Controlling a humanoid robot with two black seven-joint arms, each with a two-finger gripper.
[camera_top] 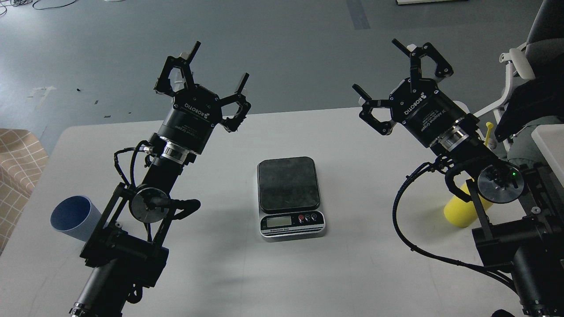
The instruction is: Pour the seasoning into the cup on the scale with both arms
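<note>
Both hands up over the white bench (352, 273), fingers spread wide, nothing in either. Left hand (219, 69) sits above and left of the scale (291, 198), well apart from it. Right hand (380, 66) is above and right of scale, also apart. Scale in mid bench, plate bare. Blue cup (72, 218) stands at far left bench edge, partly behind left arm, well below left hand. Yellow seasoning bottle (460, 211) at far right, mostly hidden behind right arm, its thin tip (489, 132) poking up just beside the wrist.
</note>
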